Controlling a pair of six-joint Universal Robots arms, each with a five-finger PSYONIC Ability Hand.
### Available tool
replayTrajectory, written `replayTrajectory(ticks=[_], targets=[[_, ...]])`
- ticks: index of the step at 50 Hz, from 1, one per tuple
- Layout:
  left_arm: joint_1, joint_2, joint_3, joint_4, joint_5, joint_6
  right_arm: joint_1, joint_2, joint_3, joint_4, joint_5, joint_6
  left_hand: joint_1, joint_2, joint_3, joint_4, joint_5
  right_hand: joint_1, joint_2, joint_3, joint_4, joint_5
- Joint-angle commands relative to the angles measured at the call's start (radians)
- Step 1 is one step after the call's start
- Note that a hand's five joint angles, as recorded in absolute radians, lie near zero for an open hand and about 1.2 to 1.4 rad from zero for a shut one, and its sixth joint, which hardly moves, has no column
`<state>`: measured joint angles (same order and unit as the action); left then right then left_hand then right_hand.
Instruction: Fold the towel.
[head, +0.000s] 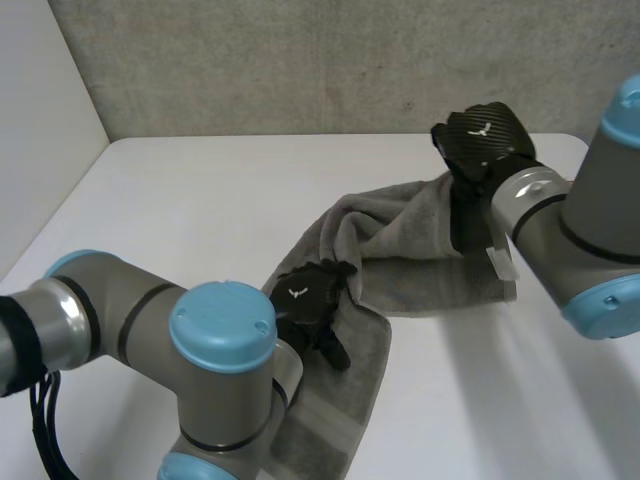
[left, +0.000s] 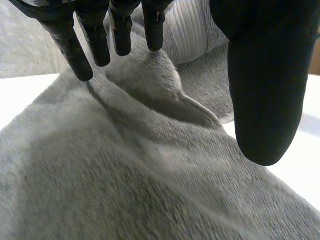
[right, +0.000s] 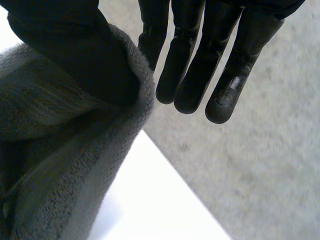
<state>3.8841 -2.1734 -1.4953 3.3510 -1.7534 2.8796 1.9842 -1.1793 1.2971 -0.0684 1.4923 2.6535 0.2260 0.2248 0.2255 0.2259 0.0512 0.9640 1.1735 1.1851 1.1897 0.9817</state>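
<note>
Head view shows me the left hand (head: 308, 300) on the towel (head: 400, 255), mid-surface (head: 200, 200); its wrist view adds straight, spread fingers (left: 99, 45). Right wrist view: right hand (right: 192, 60) pinches the towel's edge.

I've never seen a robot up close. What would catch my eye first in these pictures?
A rumpled grey towel sprawls across the middle of the white table. The black left hand rests open on the towel's near part. The right hand pinches the far corner and holds it up off the table.
</note>
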Motion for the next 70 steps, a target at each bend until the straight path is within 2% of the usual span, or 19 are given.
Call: replayTrajectory(ticks=[1,6,8,13,19,25,27,36,43,49,55,57,58,60,70], targets=[[-0.029,0.030,-0.060,-0.042,-0.037,0.064,-0.070,0.027,-0.001,0.036,0.011,0.043,0.037,0.039,0.038,0.037,0.038,0.432,0.223,0.211,0.207,0.240],[-0.031,0.130,-0.151,-0.067,-0.043,0.165,-0.094,0.078,-0.009,0.027,0.045,0.013,0.032,0.033,0.032,0.032,0.032,0.432,0.223,0.211,0.207,0.240],[-0.035,0.182,-0.216,-0.061,-0.041,0.239,-0.113,0.096,-0.012,0.012,0.068,-0.015,0.029,0.030,0.029,0.029,0.029,0.432,0.223,0.211,0.207,0.240],[-0.069,0.213,-0.276,-0.062,-0.044,0.338,-0.113,0.113,-0.007,-0.031,0.074,-0.024,0.020,0.021,0.020,0.020,0.020,0.432,0.223,0.211,0.207,0.240],[-0.118,0.198,-0.309,-0.051,-0.041,0.363,-0.108,0.113,0.002,-0.039,0.071,-0.024,0.023,0.024,0.023,0.023,0.023,0.432,0.223,0.211,0.207,0.240],[-0.120,0.155,-0.307,-0.005,-0.043,0.368,-0.108,0.113,0.010,-0.039,0.071,-0.024,0.067,0.068,0.067,0.067,0.067,0.432,0.223,0.211,0.207,0.240],[-0.120,0.141,-0.309,0.033,-0.043,0.372,-0.108,0.113,0.017,-0.041,0.071,-0.024,0.198,0.199,0.199,0.198,0.198,0.432,0.223,0.211,0.207,0.240],[-0.118,0.129,-0.313,0.077,-0.044,0.374,-0.108,0.113,0.033,-0.042,0.068,-0.026,0.302,0.303,0.302,0.302,0.302,0.432,0.223,0.211,0.207,0.240],[-0.114,0.127,-0.307,0.126,-0.043,0.382,-0.108,0.115,0.041,-0.042,0.066,-0.026,0.753,0.754,0.753,0.753,0.753,0.432,0.223,0.211,0.207,0.240],[-0.094,0.098,-0.310,0.154,-0.041,0.426,-0.108,0.115,0.042,-0.042,0.066,-0.026,0.833,0.834,0.833,0.833,0.833,0.432,0.223,0.211,0.207,0.240],[-0.086,0.083,-0.312,0.156,-0.041,0.441,-0.108,0.112,0.044,-0.041,0.066,-0.026,0.804,0.805,0.804,0.804,0.804,0.432,0.223,0.211,0.207,0.240],[-0.084,0.079,-0.310,0.151,-0.043,0.441,-0.108,0.112,0.044,-0.041,0.066,-0.026,0.605,0.606,0.606,0.605,0.606,0.432,0.223,0.211,0.207,0.240],[-0.084,0.079,-0.310,0.151,-0.043,0.441,-0.108,0.112,0.044,-0.041,0.066,-0.026,0.604,0.605,0.604,0.604,0.604,0.432,0.223,0.211,0.207,0.240],[-0.084,0.092,-0.313,0.142,-0.044,0.443,-0.110,0.112,0.045,-0.041,0.066,-0.026,0.382,0.383,0.382,0.382,0.382,0.432,0.223,0.211,0.207,0.240],[-0.083,0.185,-0.355,0.087,-0.043,0.438,-0.110,0.112,0.047,-0.041,0.066,-0.026,0.313,0.315,0.314,0.313,0.314,0.432,0.223,0.211,0.207,0.240]])
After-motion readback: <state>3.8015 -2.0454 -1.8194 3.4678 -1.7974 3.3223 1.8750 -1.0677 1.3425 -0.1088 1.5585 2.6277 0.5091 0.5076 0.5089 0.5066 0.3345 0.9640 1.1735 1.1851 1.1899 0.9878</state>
